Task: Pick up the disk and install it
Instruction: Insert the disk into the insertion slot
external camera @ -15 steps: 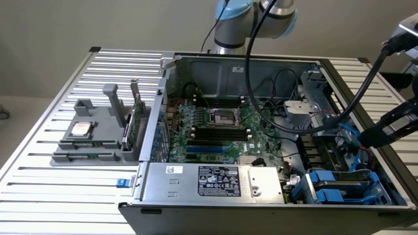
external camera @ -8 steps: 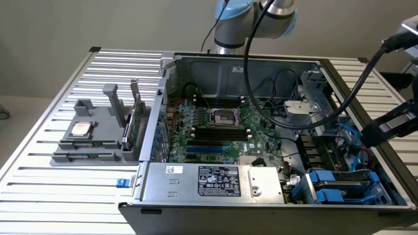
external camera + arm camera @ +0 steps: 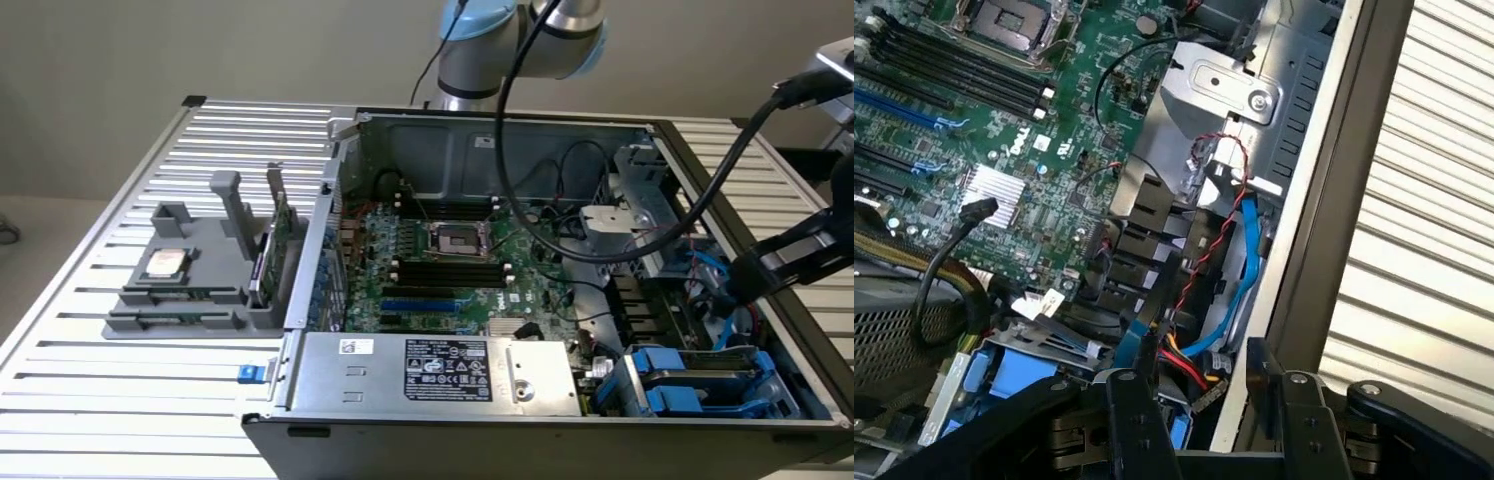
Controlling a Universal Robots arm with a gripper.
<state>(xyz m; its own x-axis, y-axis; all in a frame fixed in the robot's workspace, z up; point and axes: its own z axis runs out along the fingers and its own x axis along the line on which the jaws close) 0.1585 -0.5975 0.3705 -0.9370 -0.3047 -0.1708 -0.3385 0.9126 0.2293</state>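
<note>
Disk (image 3: 691, 374) sits in its blue frame in the corner bay of the case, below the claw (image 3: 750, 283) and off to one side, apart from both fingers. The claw hangs spread and empty over the gap between the bay and the case wall (image 3: 1334, 200). The wrist view shows nothing between its fingers (image 3: 1129, 420).

We judge the wiring to be the main risk. A blue cable (image 3: 1250, 262) and a twisted red-and-black wire (image 3: 1220, 214) run straight beneath the claw. A finger coming down there could hook one and drag a plug loose.

The wall stands just beside the far finger. Any drift that way could knock the claw on the metal edge.

In the wrist view the disk (image 3: 976, 368) lies beside the near finger, not between the two. If the claw closes from this line, we think it would pinch cables or catch one frame edge, and the disk would tilt in its bay.

The arm's own black hose (image 3: 694, 215) loops across the open case above the board (image 3: 441, 265), and we think it could snag on the drive cage near the claw.
</note>
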